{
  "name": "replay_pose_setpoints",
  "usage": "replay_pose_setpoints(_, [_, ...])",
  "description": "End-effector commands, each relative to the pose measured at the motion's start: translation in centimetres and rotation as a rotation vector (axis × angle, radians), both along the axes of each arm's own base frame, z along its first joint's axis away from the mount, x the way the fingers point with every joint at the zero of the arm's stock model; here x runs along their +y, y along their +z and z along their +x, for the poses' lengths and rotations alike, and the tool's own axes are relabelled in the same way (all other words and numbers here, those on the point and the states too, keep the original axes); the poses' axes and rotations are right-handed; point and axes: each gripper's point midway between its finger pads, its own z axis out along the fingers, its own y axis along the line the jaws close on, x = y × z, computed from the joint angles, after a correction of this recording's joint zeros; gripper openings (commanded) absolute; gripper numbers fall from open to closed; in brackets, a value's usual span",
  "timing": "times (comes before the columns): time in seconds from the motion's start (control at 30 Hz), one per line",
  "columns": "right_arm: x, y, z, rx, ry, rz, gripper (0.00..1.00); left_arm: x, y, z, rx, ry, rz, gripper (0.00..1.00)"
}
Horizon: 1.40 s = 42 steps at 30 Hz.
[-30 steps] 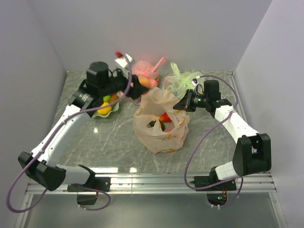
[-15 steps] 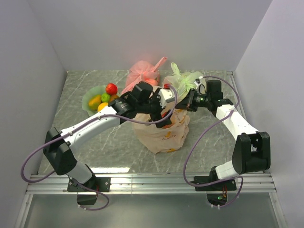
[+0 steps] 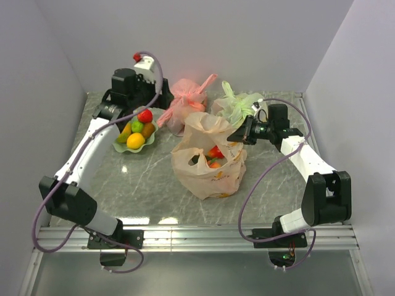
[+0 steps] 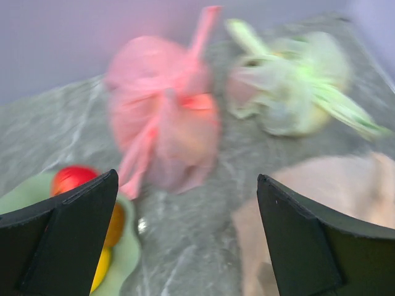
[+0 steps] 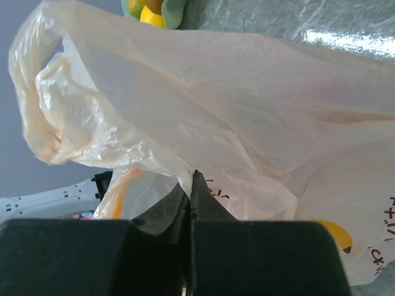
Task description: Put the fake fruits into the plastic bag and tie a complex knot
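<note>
The bag (image 3: pixel 207 166) is thin, crinkly, translucent peach plastic. The fruits (image 3: pixel 144 116) are glossy plastic, on a smooth green dish (image 3: pixel 142 148). The pink bag (image 3: pixel 185 102) and green bag (image 3: pixel 237 106) are filmy plastic. The table (image 3: pixel 142 185) is polished and marble-patterned.

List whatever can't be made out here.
- Fruits inside the orange bag: top view, film hides most, so no count.
- Pink bag and green bag contents: left wrist view, motion blur.
- Dish: right wrist view, cut by the top edge.
- Right hand grip: right wrist view, its fingers hide how much film is pinched.
</note>
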Motion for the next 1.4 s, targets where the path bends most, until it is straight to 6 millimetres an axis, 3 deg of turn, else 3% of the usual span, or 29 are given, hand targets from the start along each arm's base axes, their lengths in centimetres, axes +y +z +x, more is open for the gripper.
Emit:
replay_pose_setpoints(0.0, [-0.2, 0.6, 0.0, -0.047, 0.011, -0.002, 0.0, 5.3, -2.4, 3.7, 0.106, 0.282, -0.013, 0.99])
replay_pose_setpoints(0.13, [-0.3, 0.6, -0.1, -0.056, 0.014, -0.007, 0.0, 8.5, -7.2, 7.2, 0.219, 0.384, 0.043, 0.99])
replay_pose_setpoints(0.17, [-0.3, 0.7, -0.1, -0.058, 0.017, -0.008, 0.0, 9.0, -9.3, 8.2, 0.25, 0.392, 0.063, 0.99])
replay_pose_setpoints(0.2, [-0.3, 0.6, -0.2, -0.059, 0.021, -0.013, 0.0, 10.2, -9.6, 8.9, 0.243, 0.434, 0.093, 0.99])
replay_pose_setpoints(0.37, [-0.5, 0.5, -0.4, -0.065, 0.023, -0.023, 0.0, 12.2, -13.8, 11.4, 0.269, 0.479, 0.212, 0.99])
replay_pose_setpoints(0.5, [-0.6, 0.3, -0.5, -0.061, 0.023, -0.022, 0.0, 13.1, -16.2, 12.1, 0.304, 0.492, 0.264, 0.99])
replay_pose_setpoints(0.7, [-0.7, 0.1, -0.4, -0.055, 0.021, -0.021, 0.0, 12.9, -20.2, 12.3, 0.38, 0.469, 0.3, 0.99])
replay_pose_setpoints(0.83, [-0.8, 0.1, -0.4, -0.056, 0.022, -0.021, 0.0, 12.8, -21.0, 12.5, 0.396, 0.465, 0.276, 0.98])
replay_pose_setpoints(0.9, [-0.9, 0.0, -0.4, -0.055, 0.021, -0.024, 0.0, 12.8, -21.3, 12.5, 0.424, 0.466, 0.244, 0.93])
replay_pose_setpoints(1.03, [-0.9, -0.1, -0.5, -0.057, 0.026, -0.026, 0.0, 12.8, -20.3, 12.5, 0.417, 0.457, 0.206, 0.81])
replay_pose_setpoints(1.13, [-1.0, 0.0, -0.6, -0.057, 0.028, -0.028, 0.0, 12.7, -17.7, 12.3, 0.376, 0.448, 0.179, 0.73])
replay_pose_setpoints(1.27, [-1.0, 0.1, -0.5, -0.059, 0.028, -0.027, 0.0, 12.6, -12.1, 11.4, 0.277, 0.433, 0.152, 0.63])
replay_pose_setpoints(1.33, [-1.0, 0.2, -0.5, -0.061, 0.028, -0.025, 0.0, 10.8, -10.1, 10.1, 0.26, 0.32, 0.118, 0.59])
replay_pose_setpoints(1.37, [-1.0, 0.3, -0.5, -0.061, 0.027, -0.024, 0.0, 9.9, -7.6, 9.0, 0.219, 0.261, 0.086, 0.58])
